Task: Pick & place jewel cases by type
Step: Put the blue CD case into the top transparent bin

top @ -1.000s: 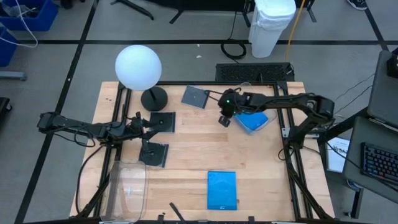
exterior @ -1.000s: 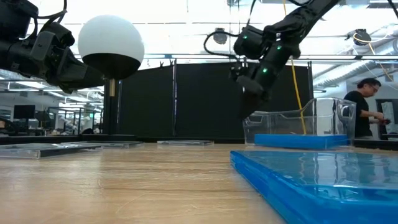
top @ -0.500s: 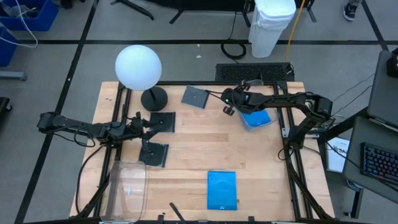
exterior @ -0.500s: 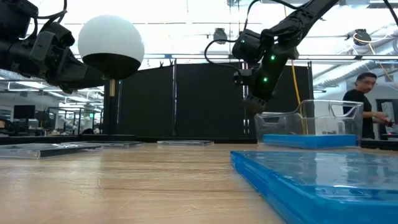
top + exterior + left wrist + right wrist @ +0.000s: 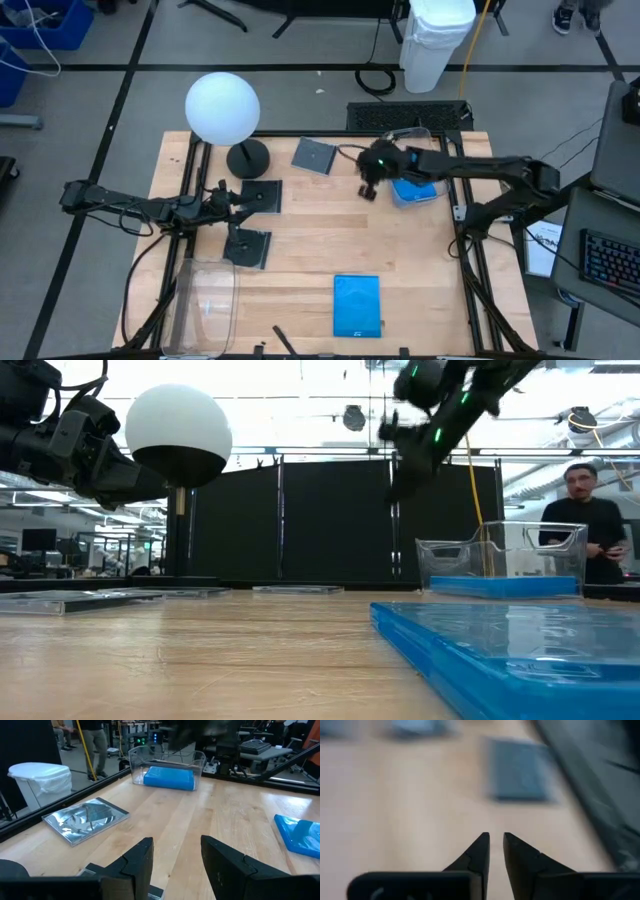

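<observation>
**Right jaws nearly pressed together and empty above the surface; left jaws spread and empty over a dark case**

The right gripper (image 5: 367, 190) hangs above the wooden surface (image 5: 320, 250), holding nothing. In its own wrist view the two fingertips (image 5: 481, 851) stand almost together, only a thin slit between them, with bare wood below. Just beside these jaws, on the side of the right arm's base, sits a clear bin (image 5: 412, 190) with a blue jewel case (image 5: 415, 192) lying flat inside it. Ahead of the jaws, toward the lamp side, a grey jewel case (image 5: 314, 156) lies flat on the surface; the right wrist view shows it blurred (image 5: 519, 769). In the low view the right gripper (image 5: 405, 470) is smeared by motion, up above the bin (image 5: 500, 555).

The left gripper (image 5: 232, 203) waits over the left part of the surface, its jaws spread and empty; the left wrist view shows its fingers (image 5: 137, 862) apart with wood between them. A dark jewel case (image 5: 261, 196) lies just ahead of these jaws, and another dark jewel case (image 5: 247, 248) lies beside them, nearer the front edge. A second clear bin (image 5: 205, 300) stands near the front left corner, nearer the front edge than the left jaws.

A second blue jewel case (image 5: 358, 306) lies flat near the front edge, well apart from both pairs of jaws.

The white globe lamp (image 5: 222, 108) stands on its black base (image 5: 247, 158) beyond the left jaws. A person (image 5: 590, 520) shows in the room behind.
</observation>
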You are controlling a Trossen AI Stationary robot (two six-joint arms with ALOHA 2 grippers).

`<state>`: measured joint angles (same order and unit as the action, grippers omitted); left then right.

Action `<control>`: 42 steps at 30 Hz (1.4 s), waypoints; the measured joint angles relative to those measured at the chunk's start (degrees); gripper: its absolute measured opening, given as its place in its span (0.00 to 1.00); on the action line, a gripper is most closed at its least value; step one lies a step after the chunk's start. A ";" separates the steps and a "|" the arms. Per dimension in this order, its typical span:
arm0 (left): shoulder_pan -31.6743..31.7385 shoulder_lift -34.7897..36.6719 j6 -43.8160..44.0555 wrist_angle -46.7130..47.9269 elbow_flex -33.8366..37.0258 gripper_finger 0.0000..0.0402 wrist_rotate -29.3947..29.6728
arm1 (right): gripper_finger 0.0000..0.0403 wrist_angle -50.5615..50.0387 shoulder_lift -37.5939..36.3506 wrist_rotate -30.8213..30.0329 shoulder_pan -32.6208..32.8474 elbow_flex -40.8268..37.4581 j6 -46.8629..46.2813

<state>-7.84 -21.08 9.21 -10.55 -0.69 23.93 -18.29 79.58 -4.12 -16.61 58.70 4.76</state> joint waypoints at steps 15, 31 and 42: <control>-0.01 -0.02 0.01 -0.56 0.00 0.42 -0.01 | 0.02 9.85 -16.13 14.25 36.61 -23.02 -20.48; -0.07 0.00 6.27 -6.96 0.00 0.42 -1.35 | 0.00 25.96 -16.25 -12.51 55.93 -36.61 -37.38; -0.10 -0.03 11.85 -7.36 0.00 0.42 -4.43 | 0.00 32.31 -16.25 -14.10 56.12 -37.55 -28.23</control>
<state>-7.94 -21.11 21.06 -17.91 -0.69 19.50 14.02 63.33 -18.22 39.51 21.14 -23.47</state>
